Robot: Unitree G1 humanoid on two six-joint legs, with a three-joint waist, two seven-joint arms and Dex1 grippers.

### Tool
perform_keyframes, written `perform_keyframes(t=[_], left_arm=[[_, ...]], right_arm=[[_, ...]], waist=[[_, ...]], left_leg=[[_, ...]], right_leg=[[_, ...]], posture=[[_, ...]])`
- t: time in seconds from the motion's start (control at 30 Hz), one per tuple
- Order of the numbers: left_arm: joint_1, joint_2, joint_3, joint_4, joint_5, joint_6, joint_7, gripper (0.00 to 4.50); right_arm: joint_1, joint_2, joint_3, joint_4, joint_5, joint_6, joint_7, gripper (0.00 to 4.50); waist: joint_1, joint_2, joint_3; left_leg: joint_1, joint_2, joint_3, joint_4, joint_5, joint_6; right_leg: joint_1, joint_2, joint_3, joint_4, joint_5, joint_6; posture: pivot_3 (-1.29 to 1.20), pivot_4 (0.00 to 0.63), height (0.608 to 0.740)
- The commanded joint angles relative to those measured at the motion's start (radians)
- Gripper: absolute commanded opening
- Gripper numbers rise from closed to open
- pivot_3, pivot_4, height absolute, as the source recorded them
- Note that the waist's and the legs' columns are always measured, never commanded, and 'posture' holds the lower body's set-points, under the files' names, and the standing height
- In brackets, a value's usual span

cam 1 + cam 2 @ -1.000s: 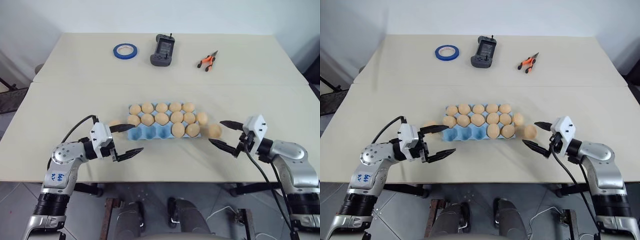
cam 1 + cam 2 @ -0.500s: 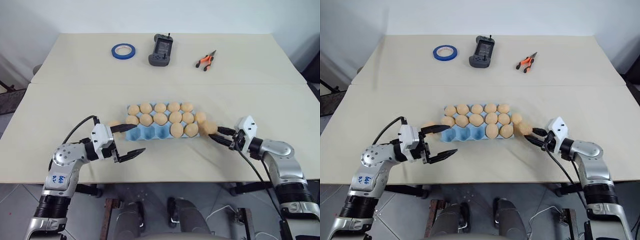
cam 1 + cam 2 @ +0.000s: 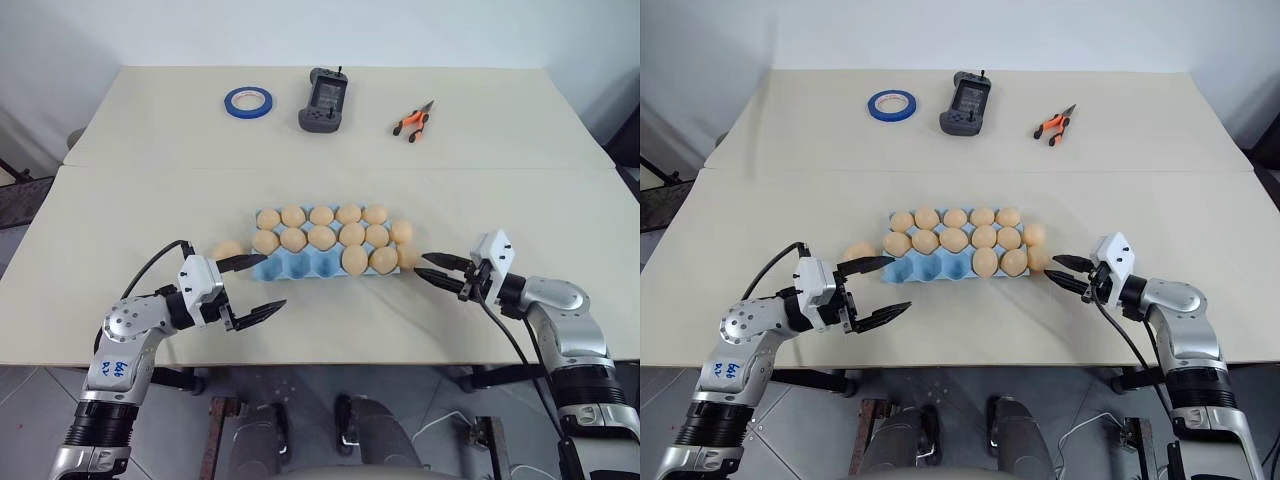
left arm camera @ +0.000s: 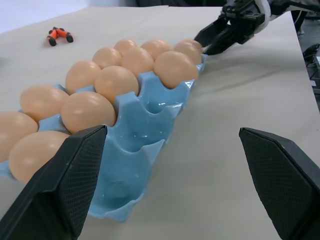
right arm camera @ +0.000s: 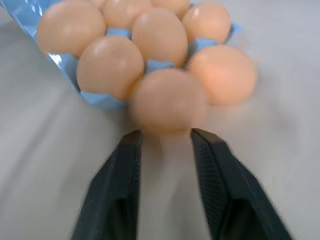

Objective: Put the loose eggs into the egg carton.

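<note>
Loose eggs point(image 5: 169, 101) — two lie on the surface point(image 3: 330, 140) against the egg carton's point(image 3: 300, 265) right end, one off its left end. Right gripper point(image 5: 165, 135) — parted, its tips just short of the nearest egg, holding nothing. Left gripper point(image 3: 258, 284) spread wide, empty, near the carton's front-left corner.

Bare table point(image 3: 330, 310) fronts the egg carton's point(image 3: 300, 265) empty cups.

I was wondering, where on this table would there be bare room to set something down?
Free: the wide strip between the egg carton and the far row of tape ring, handheld device and pliers; also both outer sides of the table. Crowded: the carton's ends, where loose eggs lie beside each claw, left and right.
</note>
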Motion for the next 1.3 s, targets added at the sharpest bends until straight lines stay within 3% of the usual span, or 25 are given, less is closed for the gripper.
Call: perform_keyframes(t=[0.03, 0.17, 0.57, 0.67, 0.8, 1.03, 1.17, 1.3], left_arm=[[0.006, 0.006, 0.021, -0.047, -0.004, -0.015, 0.007, 4.50], [0.011, 0.004, 0.021, -0.056, -0.005, -0.011, 0.013, 4.50], [0.016, 0.006, 0.025, -0.066, -0.004, -0.005, 0.023, 4.50], [0.016, 0.006, 0.024, -0.066, -0.003, -0.005, 0.025, 4.50], [0.017, 0.007, 0.026, -0.067, -0.003, -0.005, 0.030, 4.50], [0.036, 0.013, 0.039, -0.072, -0.005, -0.007, 0.035, 4.50], [0.037, 0.016, 0.047, -0.066, -0.006, -0.009, 0.038, 4.50], [0.029, 0.016, 0.047, -0.056, -0.004, -0.011, 0.036, 4.50]], right_arm=[[-0.030, -0.026, -0.017, 0.020, -0.009, -0.037, 0.010, 3.11], [-0.055, -0.022, -0.005, 0.055, -0.025, -0.078, 0.030, 4.46], [-0.148, 0.078, 0.066, 0.146, -0.073, -0.103, 0.026, 4.46], [-0.158, 0.089, 0.065, 0.163, -0.081, -0.124, 0.009, 3.90], [-0.146, 0.073, 0.046, 0.148, -0.066, -0.129, 0.014, 2.52], [-0.088, -0.010, -0.002, 0.039, -0.003, -0.090, 0.068, 2.52], [-0.082, 0.010, 0.005, -0.223, 0.164, 0.116, 0.100, 2.52], [-0.106, 0.064, 0.074, -0.323, 0.171, 0.184, 0.074, 2.52]], waist=[[0.000, 0.000, 0.000], [0.000, 0.000, 0.000], [-0.001, 0.000, 0.000], [-0.001, 0.000, 0.000], [-0.001, 0.000, 0.000], [0.001, 0.000, 0.000], [-0.009, 0.000, 0.000], [-0.008, 0.000, 0.000]], left_leg=[[0.000, 0.000, 0.000, 0.000, 0.000, 0.000], [0.000, 0.000, 0.000, 0.000, 0.000, 0.000], [0.000, 0.000, 0.000, 0.000, 0.000, 0.000], [0.000, 0.000, 0.000, 0.000, 0.000, 0.000], [0.000, 0.000, 0.000, 0.000, 0.000, 0.000], [0.000, 0.000, 0.000, 0.000, 0.000, 0.000], [0.000, 0.001, 0.000, 0.000, 0.000, 0.000], [0.001, 0.001, 0.000, 0.000, 0.000, -0.002]], right_leg=[[0.000, 0.000, 0.000, 0.000, 0.000, 0.000], [0.000, 0.000, 0.000, 0.000, 0.000, 0.000], [0.000, 0.000, 0.000, 0.000, 0.000, 0.000], [0.000, 0.000, 0.000, 0.000, 0.000, 0.000], [0.000, 0.000, 0.000, 0.000, 0.000, 0.000], [0.000, 0.000, 0.000, 0.000, 0.000, 0.000], [0.000, 0.000, 0.000, 0.001, 0.000, 0.000], [0.000, 0.001, 0.000, 0.001, 0.000, -0.001]], posture=[[0.00, 0.150, 0.740], [0.00, 0.150, 0.740], [0.00, 0.150, 0.740], [0.00, 0.150, 0.740], [0.00, 0.150, 0.740], [0.00, 0.150, 0.740], [0.00, 0.150, 0.740], [0.00, 0.150, 0.740]])
